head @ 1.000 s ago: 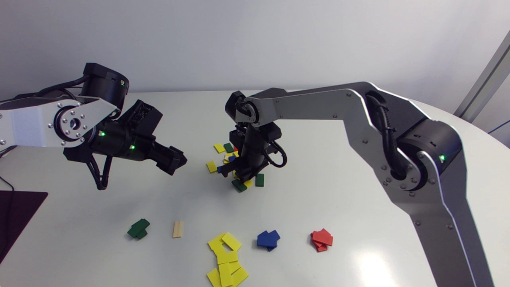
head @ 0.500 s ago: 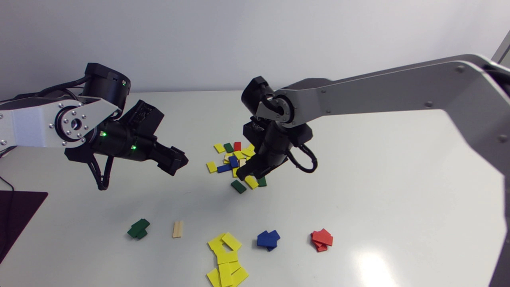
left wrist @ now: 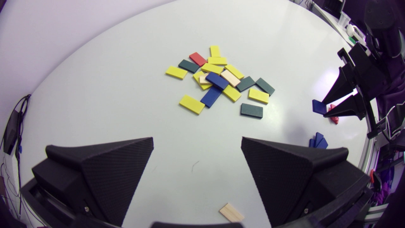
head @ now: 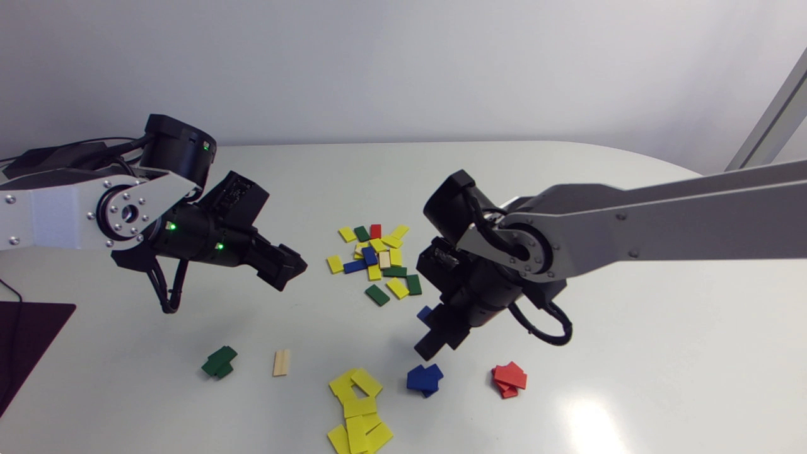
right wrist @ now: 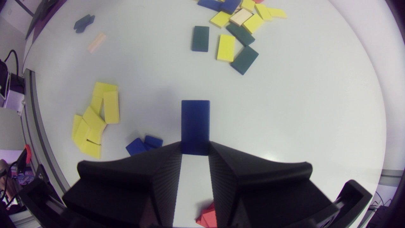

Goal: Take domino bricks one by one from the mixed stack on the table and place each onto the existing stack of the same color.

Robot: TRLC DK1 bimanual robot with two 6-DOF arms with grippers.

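In the last second my right arm has swung away from the mixed pile (head: 378, 258) toward the near side of the table (head: 630, 353), taking a brick with it. My left arm has only edged slightly toward the pile.

My right claw (head: 432, 331) is closed narrowly on the blue brick (right wrist: 195, 123), pinching one short end from both sides, and the rest of the brick sticks out ahead of the fingertips. It hangs above the table, clear of the surface. The blue stack (head: 423, 378) lies just beside and below it, not touching. The red stack (head: 509, 378) sits close on the other side, partly under my fingers in the wrist view.

Further along the near edge are the sprawling yellow stack (head: 358, 410), a single beige brick (head: 281, 362) and the green stack (head: 219, 362).

The mixed pile lies beyond them at mid-table, with yellow, green, blue, beige and red pieces overlapping loosely. My left claw (left wrist: 197, 142) hovers beside that pile, spread wide and holding nothing.
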